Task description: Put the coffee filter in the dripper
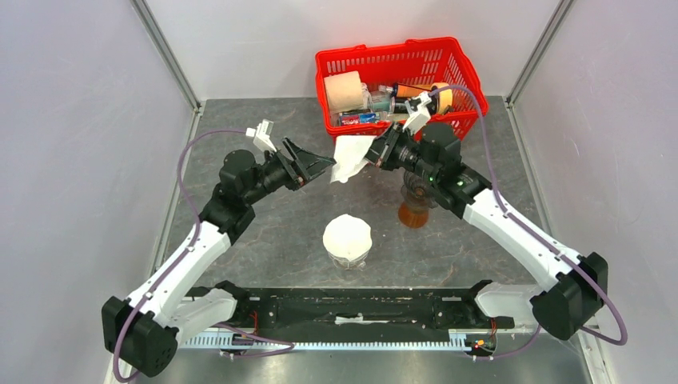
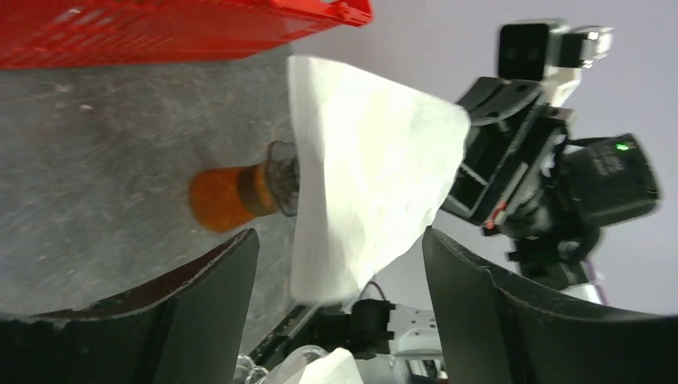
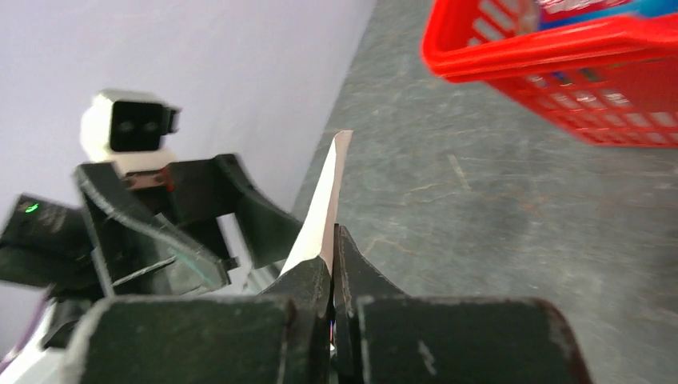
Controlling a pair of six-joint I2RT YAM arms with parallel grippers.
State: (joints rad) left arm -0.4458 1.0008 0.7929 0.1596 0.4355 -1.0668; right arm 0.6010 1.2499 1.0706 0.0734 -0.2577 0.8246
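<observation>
The white coffee filter (image 1: 349,158) hangs above the table in front of the basket, and my right gripper (image 1: 377,152) is shut on its right edge. In the right wrist view the filter (image 3: 324,204) stands edge-on, pinched between the shut jaws of the right gripper (image 3: 332,240). My left gripper (image 1: 318,166) is open just left of the filter, and in the left wrist view the filter (image 2: 368,184) sits between and beyond the spread fingers of the left gripper (image 2: 340,240) without touching them. A clear glass holder (image 1: 348,258) stands at mid-table, with white paper on top of it.
A red basket (image 1: 464,80) at the back holds a paper roll, bottles and a tape roll. The dripper with its amber-brown base (image 1: 413,213) stands under the right arm, right of the glass holder. Walls close in both sides of the table.
</observation>
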